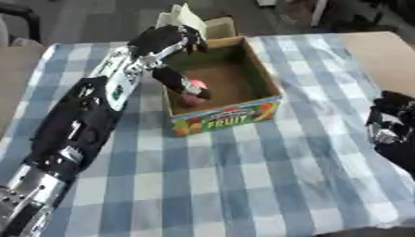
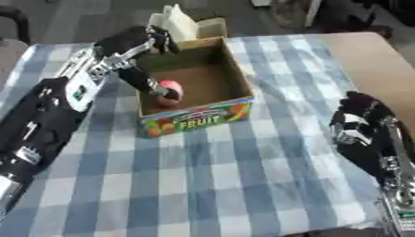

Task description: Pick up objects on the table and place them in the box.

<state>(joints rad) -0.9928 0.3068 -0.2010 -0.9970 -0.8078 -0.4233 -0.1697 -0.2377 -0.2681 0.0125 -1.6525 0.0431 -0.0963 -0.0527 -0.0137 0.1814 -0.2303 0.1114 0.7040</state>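
My left hand [image 1: 174, 39] reaches into the fruit box [image 1: 263, 78], its fingers curled around a pink ball [image 1: 195, 86]; my right hand [image 2: 356, 121] hovers open, holding nothing, at right.

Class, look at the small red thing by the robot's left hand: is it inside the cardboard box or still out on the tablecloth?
Inside. The red thing sits within the box walls, at the left hand.

box [image 1: 223, 88] on table [image 1: 243, 185], round object [image 1: 195, 86] inside box
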